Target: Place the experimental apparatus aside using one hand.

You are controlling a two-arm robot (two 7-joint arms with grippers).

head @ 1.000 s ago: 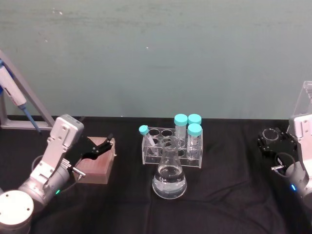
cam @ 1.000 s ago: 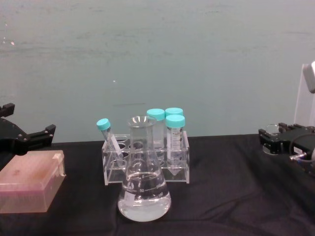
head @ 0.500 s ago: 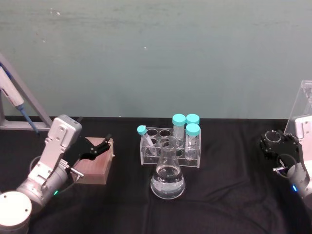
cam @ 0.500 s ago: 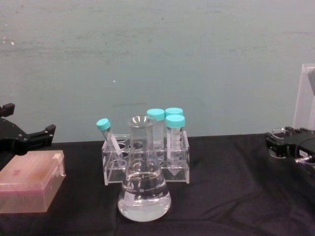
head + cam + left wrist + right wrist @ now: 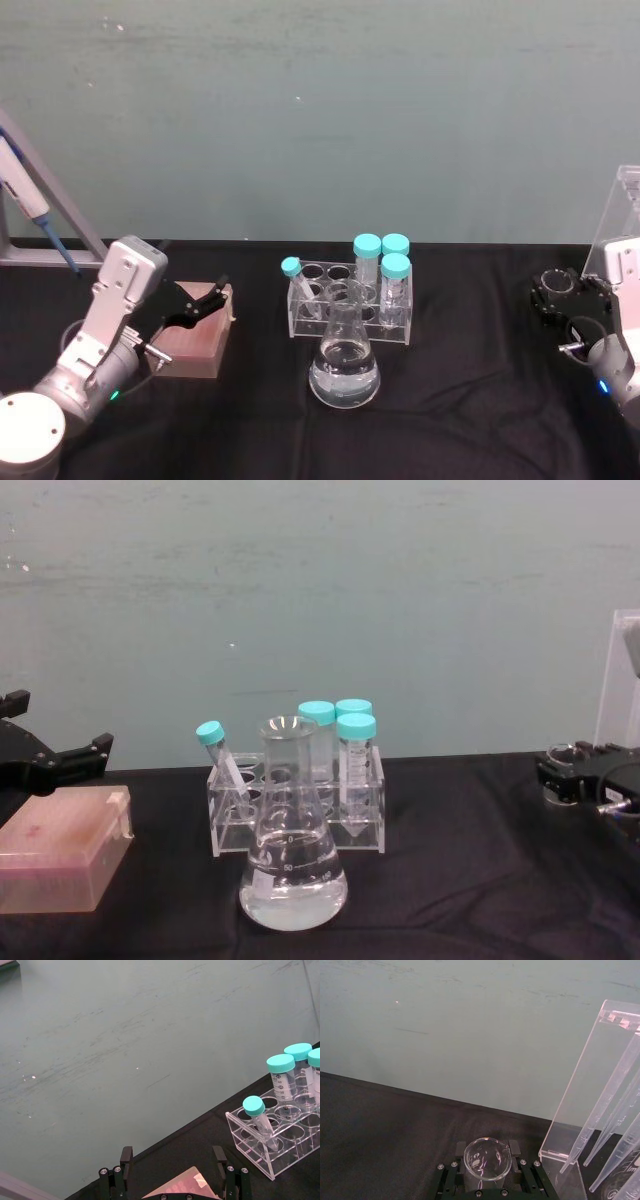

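Observation:
My right gripper (image 5: pixel 487 1160) is shut on the small glass beaker (image 5: pixel 487 1158), close beside the tall acrylic stand of long pipettes (image 5: pixel 592 1105). In the head view this gripper (image 5: pixel 562 296) is at the far right with the beaker (image 5: pixel 553 279) in it, and the stand (image 5: pixel 620 220) is just behind. The conical flask (image 5: pixel 345 372) of clear liquid stands at the table's middle front, and also shows in the chest view (image 5: pixel 292 875). My left gripper (image 5: pixel 205 300) hangs open over a pink box (image 5: pixel 195 342) at the left.
A clear rack (image 5: pixel 350 305) of teal-capped tubes stands right behind the flask. A pipette on a grey stand (image 5: pixel 35 215) leans at the far left. The black table (image 5: pixel 470 360) lies bare between flask and right gripper.
My right gripper has shifted a little to the right with the beaker, closer to the pipette stand. The left arm, flask and tube rack have stayed put.

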